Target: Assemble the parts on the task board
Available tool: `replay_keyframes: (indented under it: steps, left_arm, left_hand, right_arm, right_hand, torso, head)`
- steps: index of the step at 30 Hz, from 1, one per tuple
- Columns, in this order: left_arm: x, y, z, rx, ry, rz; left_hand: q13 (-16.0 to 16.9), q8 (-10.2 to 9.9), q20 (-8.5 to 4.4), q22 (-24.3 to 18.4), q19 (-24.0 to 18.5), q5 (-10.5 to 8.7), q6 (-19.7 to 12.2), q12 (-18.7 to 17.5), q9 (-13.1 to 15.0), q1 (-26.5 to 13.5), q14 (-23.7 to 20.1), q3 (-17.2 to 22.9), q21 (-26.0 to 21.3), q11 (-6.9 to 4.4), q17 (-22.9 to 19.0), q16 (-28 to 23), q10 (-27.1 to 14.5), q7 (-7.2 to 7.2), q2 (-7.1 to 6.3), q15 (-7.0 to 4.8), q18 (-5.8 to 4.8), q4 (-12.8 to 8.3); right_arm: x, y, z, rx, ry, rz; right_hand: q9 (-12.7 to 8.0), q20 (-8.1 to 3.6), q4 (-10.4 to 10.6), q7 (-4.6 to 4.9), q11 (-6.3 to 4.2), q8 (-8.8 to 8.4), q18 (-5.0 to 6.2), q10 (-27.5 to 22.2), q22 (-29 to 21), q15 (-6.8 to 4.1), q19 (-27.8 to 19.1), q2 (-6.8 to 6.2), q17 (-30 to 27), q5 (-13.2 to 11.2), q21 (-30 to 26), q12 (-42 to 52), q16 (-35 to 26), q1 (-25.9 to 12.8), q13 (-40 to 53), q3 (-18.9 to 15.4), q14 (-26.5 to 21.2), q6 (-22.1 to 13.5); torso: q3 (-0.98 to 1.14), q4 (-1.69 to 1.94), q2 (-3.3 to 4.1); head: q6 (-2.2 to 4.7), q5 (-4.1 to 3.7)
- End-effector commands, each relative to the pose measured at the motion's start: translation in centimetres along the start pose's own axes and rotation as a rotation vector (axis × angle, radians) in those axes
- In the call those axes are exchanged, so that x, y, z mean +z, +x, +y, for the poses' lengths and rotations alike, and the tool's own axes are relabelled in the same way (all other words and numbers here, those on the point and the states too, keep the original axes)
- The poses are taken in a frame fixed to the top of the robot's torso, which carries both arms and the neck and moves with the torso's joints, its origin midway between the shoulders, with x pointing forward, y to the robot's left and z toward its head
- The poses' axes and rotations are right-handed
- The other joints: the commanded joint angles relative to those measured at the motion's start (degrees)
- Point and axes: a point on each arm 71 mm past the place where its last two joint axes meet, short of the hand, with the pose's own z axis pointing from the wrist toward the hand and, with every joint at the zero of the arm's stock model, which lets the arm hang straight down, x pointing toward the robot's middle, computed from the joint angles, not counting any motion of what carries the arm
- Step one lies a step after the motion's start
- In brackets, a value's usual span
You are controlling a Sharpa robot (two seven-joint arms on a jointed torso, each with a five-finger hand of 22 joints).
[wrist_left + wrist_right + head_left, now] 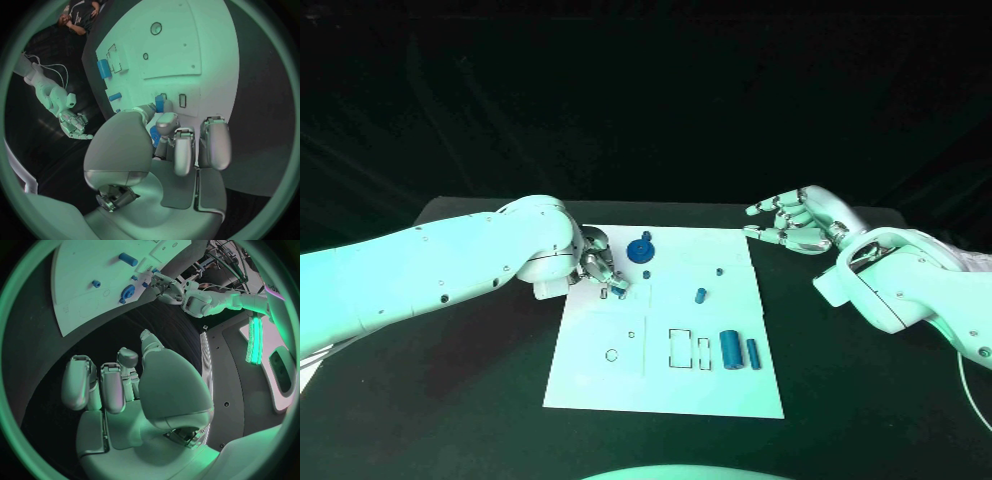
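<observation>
The white task board (661, 370) lies in the middle of the black table. My left hand (599, 268) hovers over the board's far-left part and pinches a small blue part (617, 290) between thumb and a finger; the left wrist view shows that part (159, 103) at the fingertips beside a small slot. A blue gear (640, 250) sits just behind that hand. A short blue peg (701, 295) stands mid-board. Two blue cylinders (730, 350) lie at the board's right. My right hand (798, 222) floats off the board's far right corner, fingers apart, holding nothing.
Rectangular slots (681, 347) and small round holes (613, 354) mark the near half of the board. Black table surface (459, 380) surrounds the board on all sides. My right forearm (906, 290) lies along the table's right side.
</observation>
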Motion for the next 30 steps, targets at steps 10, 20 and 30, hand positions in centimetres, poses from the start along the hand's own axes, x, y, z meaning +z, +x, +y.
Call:
replay_keyframes:
  steps: [10, 20, 30]
  left_arm:
    - [-1.0, 0.7, 1.4, -0.125, 0.038, -0.136]
    - [-1.2, 1.5, 1.3, -0.075, 0.052, -0.236]
    - [-1.0, 2.3, 0.6, -0.053, 0.066, -0.263]
  left_hand:
    - [0.48, 0.56, 0.12, 2.06, 0.58, -0.29, 0.08, 0.64, 0.60, -1.50, 6.03, 10.83, 0.48, -0.07, 15.09, 0.17, 0.79, -0.40, -0.64, 0.04, -0.91, -9.70]
    - [0.09, 0.65, 0.10, 2.01, 0.57, -0.40, 0.15, 0.30, 0.79, -2.28, 6.03, 11.20, 0.43, -0.07, 15.09, 0.17, 0.66, -0.43, -0.69, 0.03, -0.90, -9.48]
    - [0.17, 0.71, 0.09, 2.07, 0.61, -0.44, 0.21, 0.38, 0.87, -2.55, 6.03, 11.30, 0.46, -0.10, 15.09, 0.17, 0.72, -0.48, -0.76, 0.03, -0.91, -9.39]
  right_arm:
    - [0.0, 0.2, -0.1, 0.002, -0.006, 0.020]
    - [-0.1, 0.1, -0.1, 0.002, -0.008, 0.024]
    - [-0.1, 0.2, -0.1, 0.002, -0.011, 0.026]
  right_hand:
    - [0.06, -0.34, -0.32, 0.00, 0.04, -0.01, 0.49, 0.39, -0.06, -0.24, -0.07, 0.28, 2.51, 0.27, -0.25, 0.14, -0.36, 0.26, -0.03, -0.07, 3.07, 0.44]
    - [0.06, -0.34, -0.32, 0.00, 0.04, -0.01, 0.49, 0.39, -0.06, -0.24, -0.07, 0.28, 2.51, 0.27, -0.25, 0.14, -0.36, 0.26, -0.03, -0.07, 3.07, 0.44]
    - [0.06, -0.34, -0.32, 0.00, 0.04, -0.01, 0.49, 0.39, -0.06, -0.24, -0.07, 0.28, 2.51, 0.27, -0.25, 0.14, -0.36, 0.26, -0.03, -0.07, 3.07, 0.44]
  torso:
    - [0.17, 0.29, -0.02]
    - [0.12, 0.23, -0.02]
    - [0.04, 0.22, -0.04]
  head:
    - [-0.27, 0.41]
    - [-0.34, 0.45]
    - [-0.42, 0.31]
